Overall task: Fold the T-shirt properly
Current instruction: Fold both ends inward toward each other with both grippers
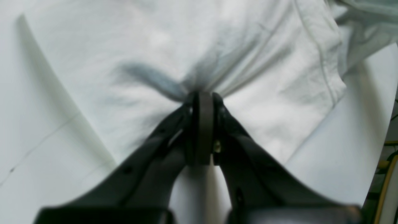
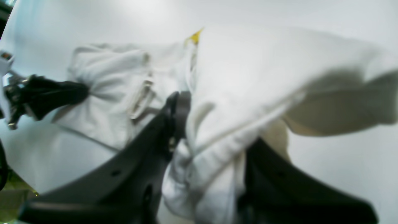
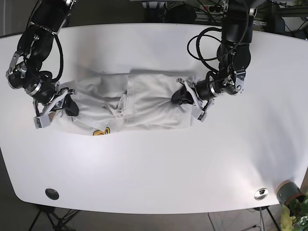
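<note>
A white T-shirt (image 3: pixel 144 101) lies partly folded across the middle of the white table, with a small yellow mark (image 3: pixel 101 131) at its near left edge. My left gripper (image 3: pixel 180 97) is shut on a pinch of cloth at the shirt's right side. In the left wrist view the shut fingertips (image 1: pixel 203 96) draw the fabric (image 1: pixel 155 46) into creases. My right gripper (image 3: pixel 71 107) is shut on the shirt's left end. In the right wrist view, bunched cloth (image 2: pixel 264 68) fills the jaws of the gripper (image 2: pixel 211 124), and the other gripper (image 2: pixel 74 91) shows further off.
The white table (image 3: pixel 154 168) extends well beyond the shirt on all sides. Two round fittings (image 3: pixel 51 194) (image 3: pixel 261 193) sit near its front corners. A potted plant (image 3: pixel 291 195) stands off the front right corner. Cables hang behind the far edge.
</note>
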